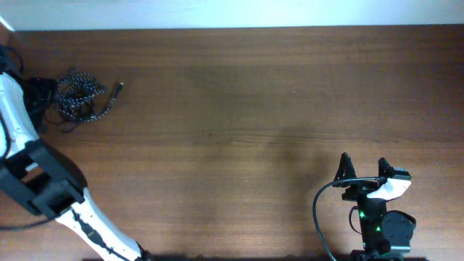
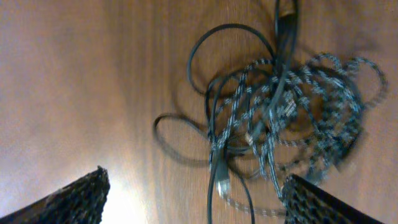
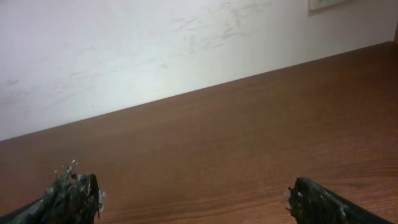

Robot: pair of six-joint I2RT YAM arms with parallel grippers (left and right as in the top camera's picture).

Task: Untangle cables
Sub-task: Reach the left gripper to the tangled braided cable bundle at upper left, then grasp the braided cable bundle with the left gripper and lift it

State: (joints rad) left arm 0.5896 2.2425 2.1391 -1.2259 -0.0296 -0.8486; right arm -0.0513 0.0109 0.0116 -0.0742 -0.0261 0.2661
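While the overhead view is taking in the whole worktop (image 1: 239, 109), the cables are lying as one small heap at its far left corner. The braided cable (image 1: 81, 94) is bunching in speckled loops, and the plain black cable (image 1: 51, 114) is trailing out of the heap's left side. The left arm (image 1: 16, 109) is reaching up beside the heap, its end too dark against the cords to read from above. The right tool (image 1: 364, 168) is sitting well apart at the near right, its fingers spread with nothing between them.

From the left wrist, the left tool (image 2: 199, 199) is hanging above the tangle with its fingers (image 2: 78, 196) wide apart, clamping nothing. The braided cable (image 2: 305, 99) is coiling over itself, and the plain black cable (image 2: 227, 34) is looping through it and spilling leftward. A small plug end (image 2: 222, 182) is lying near the gap between the fingers. Blur is hiding which strand is crossing over which.

From the right wrist, the right tool is facing only bare worktop and a pale wall (image 3: 155, 50), its fingers parted and empty.

By my judgement the untangling is hardly beginning: neither cord is lying free of the other, and both are waiting to be gripped, drawn apart and laid out separately.
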